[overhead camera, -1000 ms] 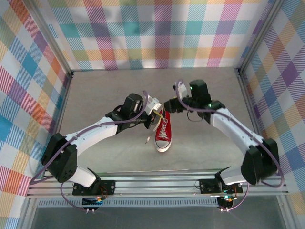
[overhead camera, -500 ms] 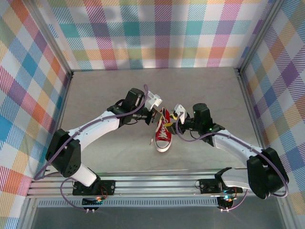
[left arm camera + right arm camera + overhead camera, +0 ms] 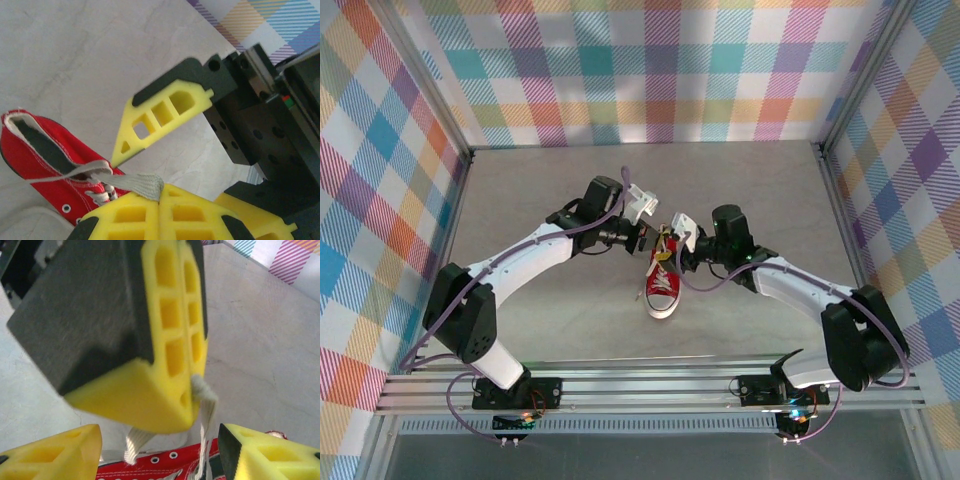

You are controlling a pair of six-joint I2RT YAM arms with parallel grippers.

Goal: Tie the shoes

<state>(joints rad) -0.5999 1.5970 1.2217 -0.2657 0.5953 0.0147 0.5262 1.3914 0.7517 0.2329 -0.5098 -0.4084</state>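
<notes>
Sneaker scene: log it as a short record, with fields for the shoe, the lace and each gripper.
shoe: red sneaker flat on the table, white toe cap toward the arm bases
lace: white lace pulled up off the eyelets; no bow visible
left gripper: left gripper shut, pinching the lace at its fingertips
right gripper: right gripper open, one finger on each side of the left gripper's tip, above the shoe
contact: right fingers not closed on anything
</notes>
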